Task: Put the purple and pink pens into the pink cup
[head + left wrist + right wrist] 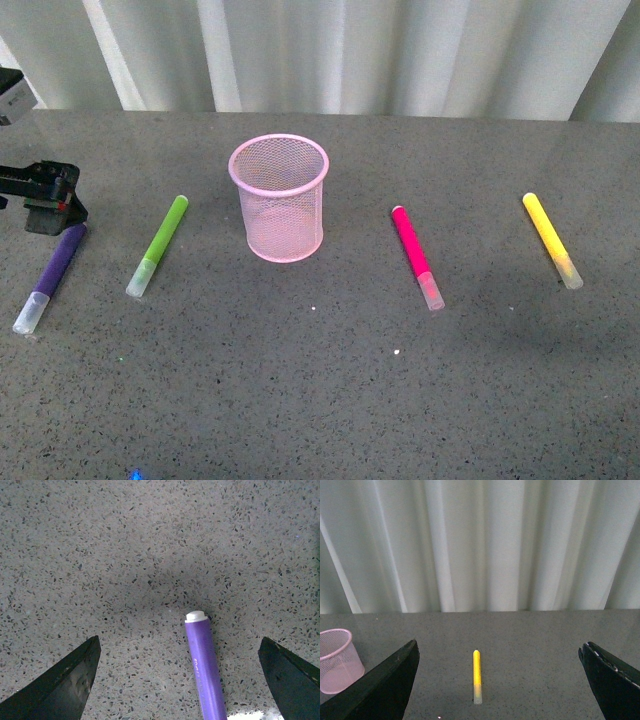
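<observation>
The pink mesh cup (279,198) stands upright at the table's middle back. The purple pen (52,274) lies at the far left, clear cap toward me. The magenta-pink pen (416,256) lies right of the cup. My left gripper (45,200) hangs open just above the purple pen's far end; in the left wrist view the pen (204,667) lies between the wide-open fingers (65,680), nearer the other finger. My right gripper (500,680) is open and out of the front view; its view shows the cup (337,660) off to one side.
A lime-green pen (160,244) lies between the purple pen and the cup. A yellow pen (551,239) lies at the far right and also shows in the right wrist view (477,675). White curtains (330,50) hang behind the grey speckled table (330,400).
</observation>
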{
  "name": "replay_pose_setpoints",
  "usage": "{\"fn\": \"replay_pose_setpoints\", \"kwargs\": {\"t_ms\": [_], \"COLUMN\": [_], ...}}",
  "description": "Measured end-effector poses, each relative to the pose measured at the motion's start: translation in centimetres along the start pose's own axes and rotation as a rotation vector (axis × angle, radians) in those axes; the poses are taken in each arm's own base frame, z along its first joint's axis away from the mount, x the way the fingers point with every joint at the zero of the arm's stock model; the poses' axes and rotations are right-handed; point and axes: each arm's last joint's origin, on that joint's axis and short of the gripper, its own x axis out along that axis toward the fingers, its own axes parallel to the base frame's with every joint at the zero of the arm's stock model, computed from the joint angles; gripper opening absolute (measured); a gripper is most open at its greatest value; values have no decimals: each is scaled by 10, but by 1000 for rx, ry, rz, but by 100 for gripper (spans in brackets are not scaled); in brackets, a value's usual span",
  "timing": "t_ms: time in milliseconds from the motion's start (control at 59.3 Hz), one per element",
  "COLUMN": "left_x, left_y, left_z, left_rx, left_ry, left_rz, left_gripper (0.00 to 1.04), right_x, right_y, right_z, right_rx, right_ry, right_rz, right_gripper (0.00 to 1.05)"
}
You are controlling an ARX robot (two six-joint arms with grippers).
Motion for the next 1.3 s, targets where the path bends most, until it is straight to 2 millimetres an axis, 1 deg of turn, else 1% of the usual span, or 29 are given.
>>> {"fn": "replay_pose_setpoints", "kwargs": {"t_ms": [135,388,624,658,776,860,961,978,1062,1113,1181,1231,1299], "left_x": [8,18,23,23,24,24,24,24,21,18,11,2,-19], "left_y": [-5,-7,-13,-14,-20,-21,-25,-26,-28,-31,-34,-39,-48], "left_z": [-4,-13,-10,-9,-9,-9,-8,-8,-6,-6,-3,2,16], "left_rx": [5,0,-27,-27,-35,-46,-81,-88,-103,-102,-81,-46,-20], "left_ry": [19,58,55,53,58,63,67,66,45,22,-46,-141,-307], "left_rz": [-4,15,34,32,21,16,9,10,9,7,33,43,27], "left_gripper": [98,98,98,95,75,64,43,37,21,15,13,13,13], "right_x": [0,0,0,0,0,0,0,0,0,0,0,0,0], "right_y": [0,0,0,0,0,0,0,0,0,0,0,0,0], "right_z": [0,0,0,0,0,0,0,0,0,0,0,0,0], "right_rx": [0,0,0,0,0,0,0,0,0,0,0,0,0], "right_ry": [0,0,0,0,0,0,0,0,0,0,0,0,0], "right_rz": [0,0,0,0,0,0,0,0,0,0,0,0,0], "right_gripper": [97,97,97,97,97,97,97,97,97,97,97,97,97]}}
